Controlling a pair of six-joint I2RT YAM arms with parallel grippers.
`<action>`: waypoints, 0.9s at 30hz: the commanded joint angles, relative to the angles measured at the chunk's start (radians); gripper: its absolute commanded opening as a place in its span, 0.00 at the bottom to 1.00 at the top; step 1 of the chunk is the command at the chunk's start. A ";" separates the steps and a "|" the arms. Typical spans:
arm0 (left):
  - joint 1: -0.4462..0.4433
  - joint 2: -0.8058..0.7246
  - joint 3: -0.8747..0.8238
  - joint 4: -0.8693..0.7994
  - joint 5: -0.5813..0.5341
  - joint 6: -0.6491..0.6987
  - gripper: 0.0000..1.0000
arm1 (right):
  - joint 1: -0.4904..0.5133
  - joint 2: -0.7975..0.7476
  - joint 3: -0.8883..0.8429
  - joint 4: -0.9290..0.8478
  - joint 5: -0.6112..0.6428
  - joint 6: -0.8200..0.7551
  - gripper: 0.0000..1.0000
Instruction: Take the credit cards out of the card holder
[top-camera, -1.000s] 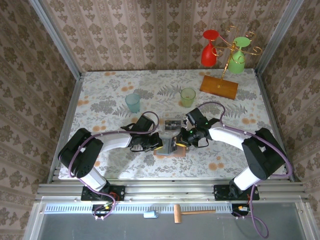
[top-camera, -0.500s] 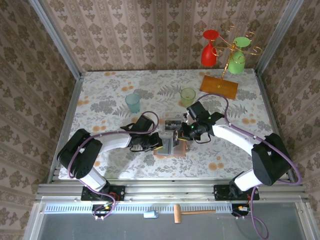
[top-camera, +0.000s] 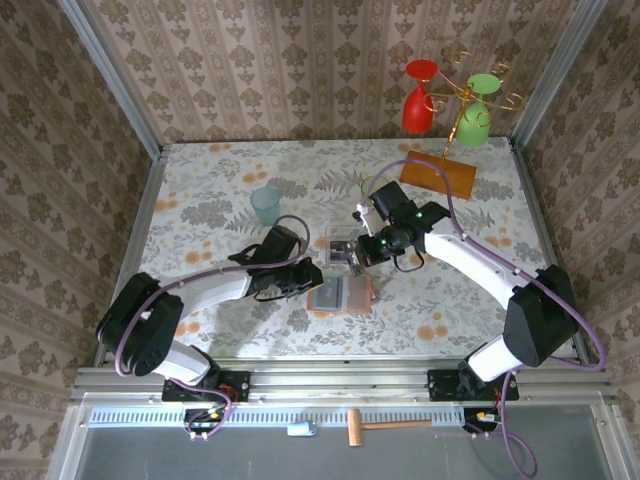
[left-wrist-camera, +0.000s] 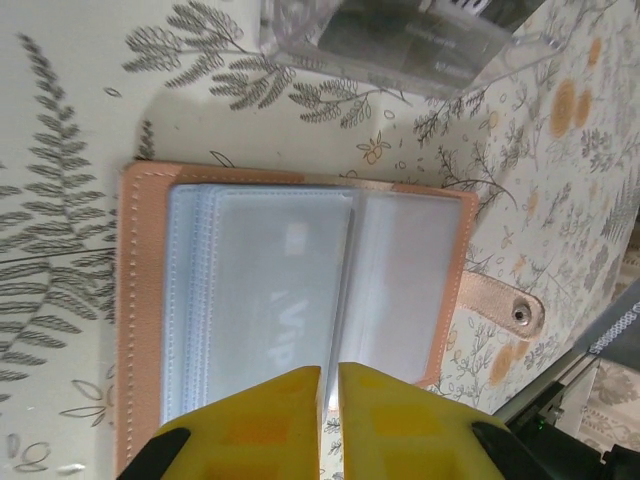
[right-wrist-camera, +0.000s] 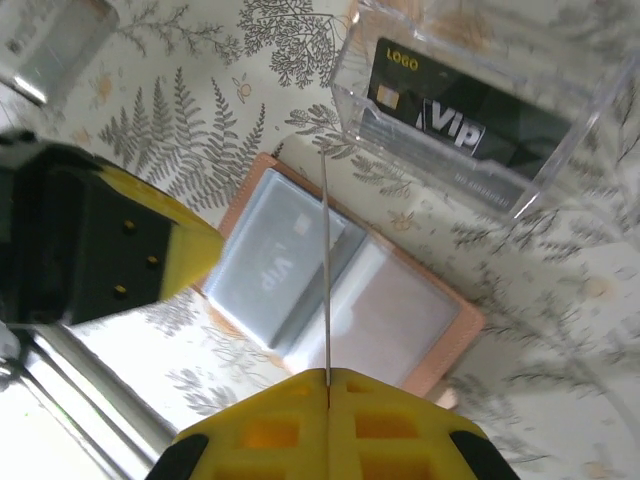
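Right end effector (right-wrist-camera: 328, 378) clenched on an edge-on credit card (right-wrist-camera: 326, 270) above the open card holder (right-wrist-camera: 400, 315); left end effector (left-wrist-camera: 329, 370) nearly closed, grip unclear

Bright, even light falls from above on the flowery white table (top-camera: 230, 200), leaving soft shadows. Up close, the left gripper's yellow plastic fingers (left-wrist-camera: 250, 420) look blurry, and the see-through plastic tray (left-wrist-camera: 290, 40) looks fuzzy.
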 joint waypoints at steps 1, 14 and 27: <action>0.023 -0.051 -0.037 -0.033 -0.032 0.010 0.13 | 0.009 0.034 0.069 -0.124 0.077 -0.263 0.00; 0.098 -0.173 -0.130 -0.052 -0.043 0.007 0.15 | 0.034 0.145 0.237 -0.254 0.180 -0.740 0.00; 0.181 -0.267 -0.185 -0.080 -0.026 0.019 0.15 | 0.041 0.383 0.523 -0.444 0.233 -0.940 0.00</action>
